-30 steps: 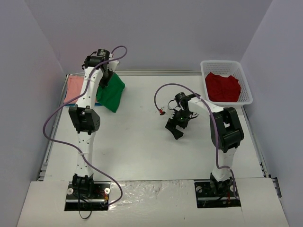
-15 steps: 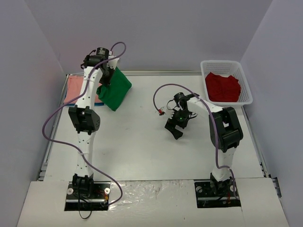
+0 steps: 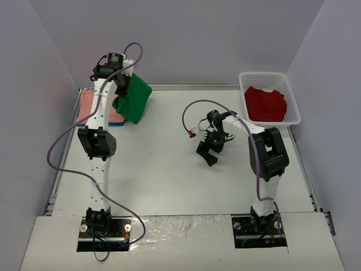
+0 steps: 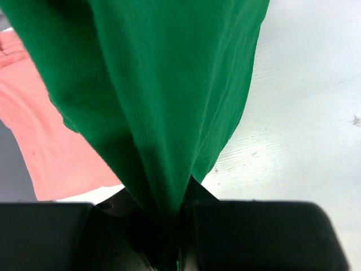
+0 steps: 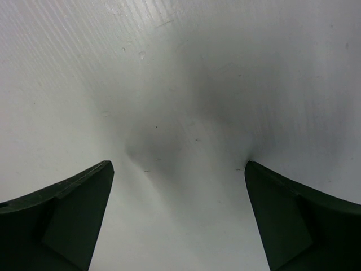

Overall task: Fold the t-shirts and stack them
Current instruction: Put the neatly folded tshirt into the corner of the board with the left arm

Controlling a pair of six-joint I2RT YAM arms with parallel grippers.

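Stacking step: left claw (image 4: 167,237) clamps the green shirt (image 4: 169,84), which hangs below it. Right claw (image 5: 177,169) is spread wide and empty. Next: lower the shirt onto the pink shirt (image 4: 51,147) alongside, probably the stack.

Looked like a robotics lab: bare white surface (image 3: 169,180) boxed in by plain grey walls (image 3: 197,39), cabled arms (image 3: 97,144) bolted down.

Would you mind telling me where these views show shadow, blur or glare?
Right wrist: a grey shadow darkens the table between the open fingers of the right tool. Left wrist: the green t-shirt is sharp, the left tool pinching it dark and soft. Top external: even light, but glare on the strip between the arm bases.
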